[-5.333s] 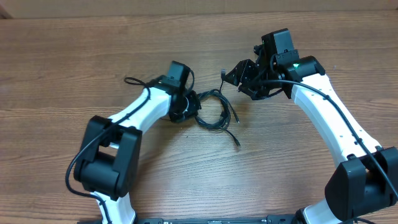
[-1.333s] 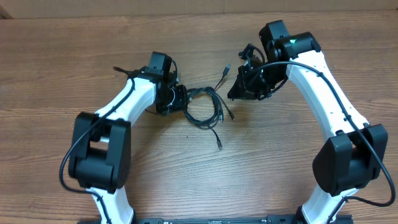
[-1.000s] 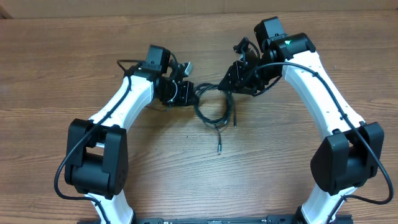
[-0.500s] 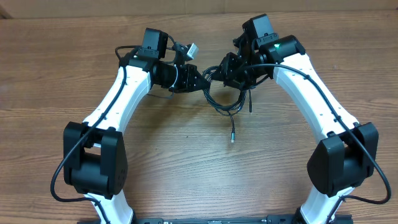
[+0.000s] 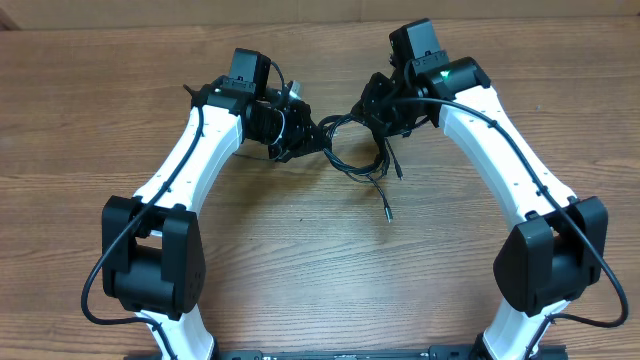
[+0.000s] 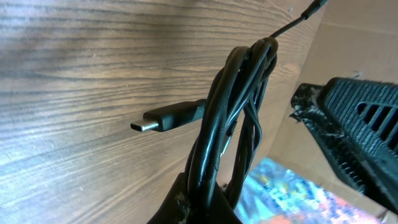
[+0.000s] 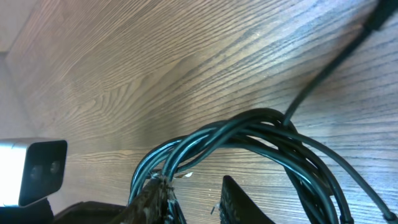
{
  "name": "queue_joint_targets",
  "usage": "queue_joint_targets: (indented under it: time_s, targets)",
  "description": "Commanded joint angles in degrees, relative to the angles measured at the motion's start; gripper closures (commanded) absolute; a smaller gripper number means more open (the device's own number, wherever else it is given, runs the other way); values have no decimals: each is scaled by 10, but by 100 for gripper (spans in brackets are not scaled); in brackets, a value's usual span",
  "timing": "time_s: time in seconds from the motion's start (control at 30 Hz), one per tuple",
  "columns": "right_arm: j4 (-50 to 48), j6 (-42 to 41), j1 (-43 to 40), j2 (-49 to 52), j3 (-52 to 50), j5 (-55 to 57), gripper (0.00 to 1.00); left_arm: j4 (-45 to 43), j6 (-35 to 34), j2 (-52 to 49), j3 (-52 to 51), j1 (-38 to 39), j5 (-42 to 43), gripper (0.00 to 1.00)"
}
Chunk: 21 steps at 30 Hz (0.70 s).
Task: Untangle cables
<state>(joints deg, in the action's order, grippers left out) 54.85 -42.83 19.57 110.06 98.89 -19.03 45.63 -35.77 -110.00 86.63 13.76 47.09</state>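
The cables [image 5: 352,158] are a coil of thin black cords hanging between my two grippers above the wooden table [image 5: 90,110]. My left gripper [image 5: 308,138] is shut on the coil's left side; in the left wrist view the cables [image 6: 233,118] rise out of the left gripper [image 6: 205,208], with a silver-tipped plug [image 6: 155,121] sticking out to the left. My right gripper [image 5: 372,112] is at the coil's upper right. In the right wrist view the right gripper [image 7: 196,202] has its jaws apart, and the cables [image 7: 249,127] press against its left finger [image 7: 155,199]. One loose plug end [image 5: 388,213] dangles lower.
A cardboard wall [image 5: 320,10] runs along the far edge of the table. The two arms lean in towards each other, and the right gripper's black body [image 6: 354,124] is close beside the left one. The left arm's camera housing [image 7: 34,171] shows in the right wrist view.
Both grippers have come together at the far middle with the coil lifted between them. In the last half second the dangling plug end swung right and the right jaws narrowed.
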Motion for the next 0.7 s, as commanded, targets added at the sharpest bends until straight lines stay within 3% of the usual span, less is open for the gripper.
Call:
queue_joint_targets:
  time_s: [0.0,0.67]
  targets:
    - [-4,-22,0,15,-8,10,75,-6,-43,19,17,-2,23,96]
    - [-36,-38,30,90,-10,9,75,-7,-15,19,17,15,25,96]
